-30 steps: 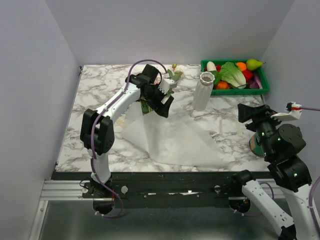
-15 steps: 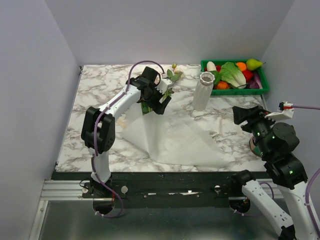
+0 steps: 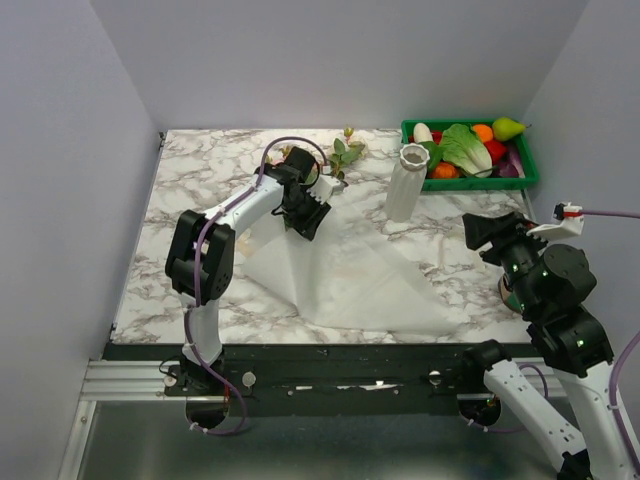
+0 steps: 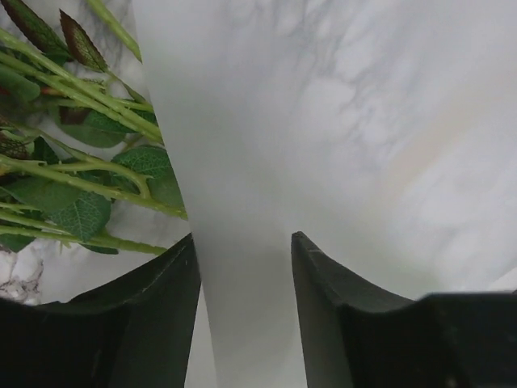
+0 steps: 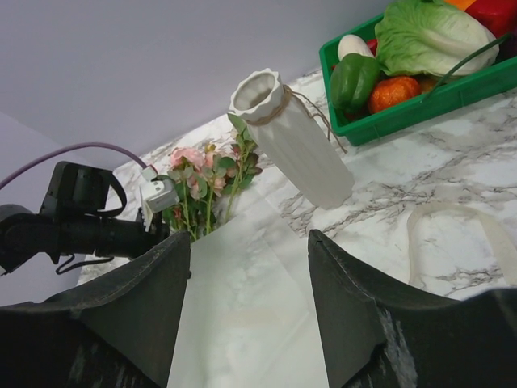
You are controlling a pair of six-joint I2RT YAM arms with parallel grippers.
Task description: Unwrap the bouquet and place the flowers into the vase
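Observation:
The bouquet is still wrapped. Its white paper [image 3: 350, 275] lies on the marble table, and the flowers [image 3: 340, 155] lie at the paper's far corner with pink blooms and green leaves. My left gripper [image 3: 305, 212] is low over the paper's edge just beside the stems [image 4: 81, 186]. Its jaws stand apart with the paper [image 4: 323, 121] between them, left gripper [image 4: 242, 236] open. The vase [image 3: 407, 182], white and ribbed, stands upright to the right of the flowers. My right gripper [image 5: 249, 234] hovers open and empty at the right, facing the vase [image 5: 295, 145] and flowers [image 5: 202, 174].
A green basket [image 3: 480, 184] of toy vegetables and fruit sits at the back right, behind the vase. A loose cream ribbon [image 5: 460, 234] lies on the marble right of the paper. Grey walls close in the table on three sides.
My left gripper has dropped lower and nearer onto the paper's edge by the stems, and its jaws have narrowed. The right arm shifted slightly left.

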